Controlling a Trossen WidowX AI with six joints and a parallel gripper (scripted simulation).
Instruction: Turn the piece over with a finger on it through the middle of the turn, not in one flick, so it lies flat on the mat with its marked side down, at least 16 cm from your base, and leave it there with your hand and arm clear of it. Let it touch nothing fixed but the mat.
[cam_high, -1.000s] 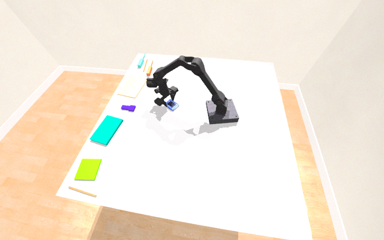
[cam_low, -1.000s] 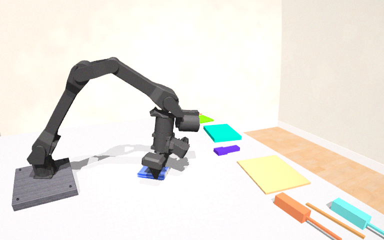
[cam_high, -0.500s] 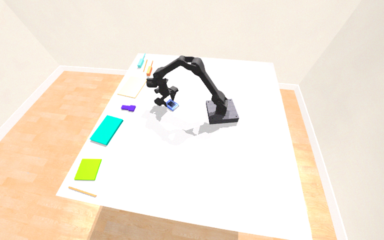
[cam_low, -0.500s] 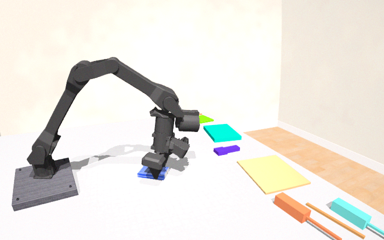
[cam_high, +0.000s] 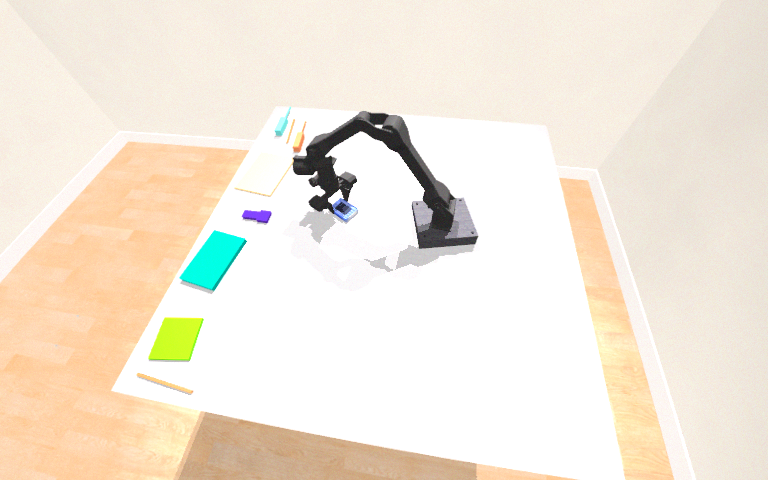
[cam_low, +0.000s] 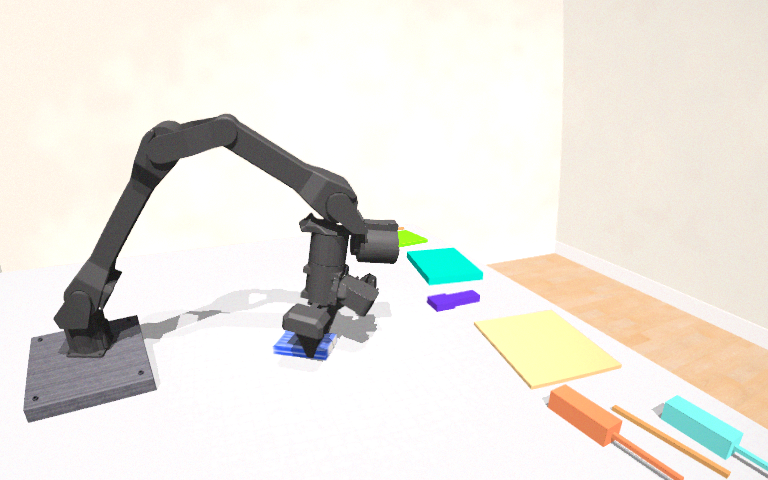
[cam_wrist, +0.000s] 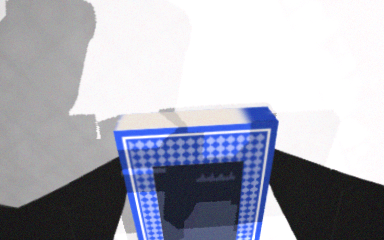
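Note:
The piece is a flat blue box (cam_wrist: 195, 175) with a blue-and-white diamond pattern and a dark panel on its upper face. It lies flat on the white mat with that patterned face up. It also shows in the top view (cam_high: 344, 210) and in the exterior view (cam_low: 304, 344). My gripper (cam_low: 310, 346) reaches straight down over it. The two black fingers press against its long left and right sides in the wrist view, so the gripper (cam_wrist: 196, 200) is shut on the box. The box rests on the mat, well away from my base (cam_high: 444, 223).
Along the mat's far edge lie a purple block (cam_high: 257, 215), a cyan slab (cam_high: 213, 259), a lime slab (cam_high: 176, 338), a cream sheet (cam_high: 264, 173), an orange tool (cam_low: 589, 422), a cyan tool (cam_low: 702, 427) and thin orange rods (cam_high: 164, 383).

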